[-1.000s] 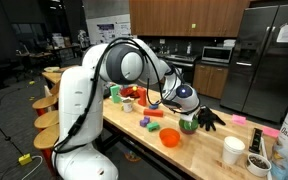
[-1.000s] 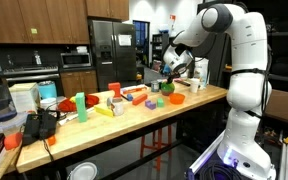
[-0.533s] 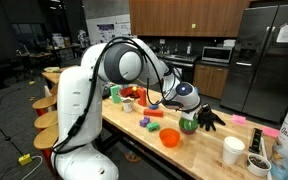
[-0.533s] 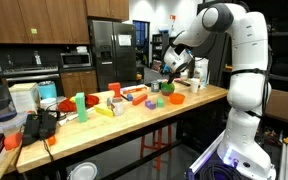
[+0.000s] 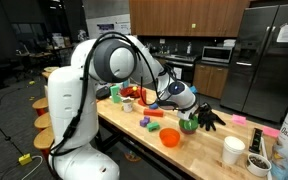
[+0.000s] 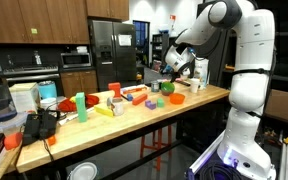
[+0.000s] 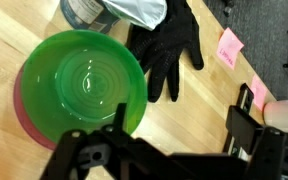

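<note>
In the wrist view a green bowl [image 7: 84, 85] sits nested in a pink bowl [image 7: 22, 118] on the wooden tabletop. My gripper [image 7: 182, 118] hangs open just above it, with one finger [image 7: 119, 117] over the green rim and the other [image 7: 246, 118] over bare wood. Nothing is between the fingers. A black glove [image 7: 169, 50] lies beside the bowls. In both exterior views the gripper [image 5: 189, 107] [image 6: 170, 74] hovers over the green bowl [image 5: 188, 125] [image 6: 169, 87], with the black glove [image 5: 210, 118] next to it.
An orange bowl [image 5: 170, 137] [image 6: 176, 99] sits near the table edge. A pink sticky note [image 7: 227, 47] lies past the glove. A white cup [image 5: 233, 150] and other containers stand at one end. Red, yellow and green toys [image 6: 104, 103] are spread along the table [image 6: 134, 118].
The jaws have spread from partly closed to wide open, leaving the green bowl resting in the pink one. The arm's upper links have shifted slightly.
</note>
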`<state>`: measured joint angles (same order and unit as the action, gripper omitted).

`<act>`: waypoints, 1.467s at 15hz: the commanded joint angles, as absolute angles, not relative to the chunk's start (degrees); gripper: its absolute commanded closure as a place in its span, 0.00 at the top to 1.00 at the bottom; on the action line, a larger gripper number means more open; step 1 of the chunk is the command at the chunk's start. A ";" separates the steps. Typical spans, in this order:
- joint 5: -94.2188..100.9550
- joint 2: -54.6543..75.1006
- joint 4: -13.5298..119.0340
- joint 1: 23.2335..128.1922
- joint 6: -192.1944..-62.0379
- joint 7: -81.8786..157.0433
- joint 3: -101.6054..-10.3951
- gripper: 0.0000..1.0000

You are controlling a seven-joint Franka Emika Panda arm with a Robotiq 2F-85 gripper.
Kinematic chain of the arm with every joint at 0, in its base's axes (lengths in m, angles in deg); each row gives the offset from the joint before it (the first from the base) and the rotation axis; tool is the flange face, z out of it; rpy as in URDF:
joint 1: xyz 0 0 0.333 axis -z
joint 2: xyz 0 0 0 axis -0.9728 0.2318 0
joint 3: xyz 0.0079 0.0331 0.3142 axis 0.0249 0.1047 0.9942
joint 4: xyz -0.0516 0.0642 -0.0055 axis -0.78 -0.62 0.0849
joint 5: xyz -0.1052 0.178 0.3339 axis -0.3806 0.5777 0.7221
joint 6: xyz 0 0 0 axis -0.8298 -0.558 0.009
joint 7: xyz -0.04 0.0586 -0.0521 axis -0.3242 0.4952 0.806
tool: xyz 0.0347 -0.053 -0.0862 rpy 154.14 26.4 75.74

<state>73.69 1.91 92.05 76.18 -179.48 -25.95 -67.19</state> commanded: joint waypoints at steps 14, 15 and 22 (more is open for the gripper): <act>73.86 2.86 87.93 79.61 -163.92 -27.92 -68.05 1.00; 73.79 3.10 87.68 79.90 -163.00 -28.08 -68.11 1.00; 73.59 4.48 86.23 83.74 -159.88 -28.31 -65.42 0.61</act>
